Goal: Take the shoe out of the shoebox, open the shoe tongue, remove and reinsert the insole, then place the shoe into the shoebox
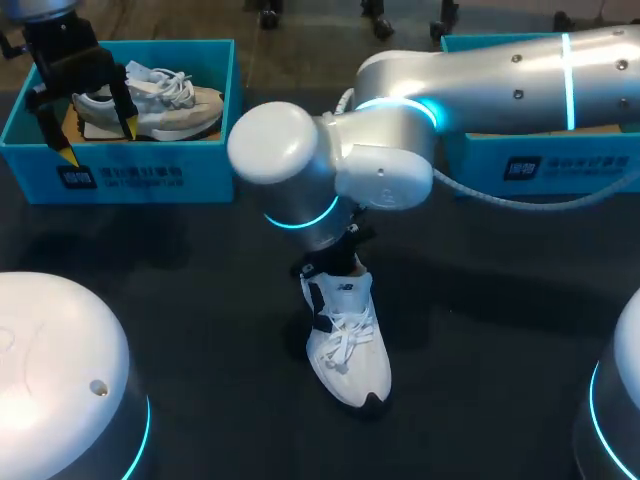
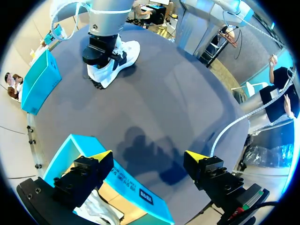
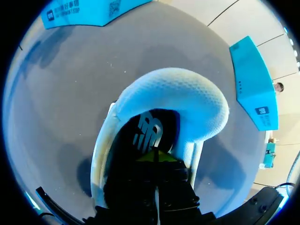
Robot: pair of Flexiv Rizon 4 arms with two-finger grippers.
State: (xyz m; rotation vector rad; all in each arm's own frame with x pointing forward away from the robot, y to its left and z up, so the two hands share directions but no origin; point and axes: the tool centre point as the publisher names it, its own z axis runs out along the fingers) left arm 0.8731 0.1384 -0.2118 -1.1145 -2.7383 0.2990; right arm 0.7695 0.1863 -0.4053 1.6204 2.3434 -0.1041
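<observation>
The white shoe (image 1: 348, 345) is being shown standing on its sole near the middle of the dark table (image 1: 200, 300), out of any box, with its toe turned toward the robot's side and its laces lying loose over the tongue. The right arm is being seen reaching in past the middle, and the right gripper (image 3: 157, 157) is being held down into the shoe's heel opening. Its fingers are being pressed together, the yellow tips meeting just over the black insole (image 3: 145, 131); whether anything thin is being pinched between them cannot be told. The left gripper (image 2: 149, 157) is being held released, its fingers spread wide and nothing between them, above the left end of the left shoebox (image 1: 120, 180) at the table's far left. One finger is being seen over the box's inside, the other out over the table. A beige shoe (image 1: 160, 100) is being shown lying inside that box. The right shoebox (image 1: 540, 165) is being partly hidden behind the right arm at the far right, well apart from the white shoe.
</observation>
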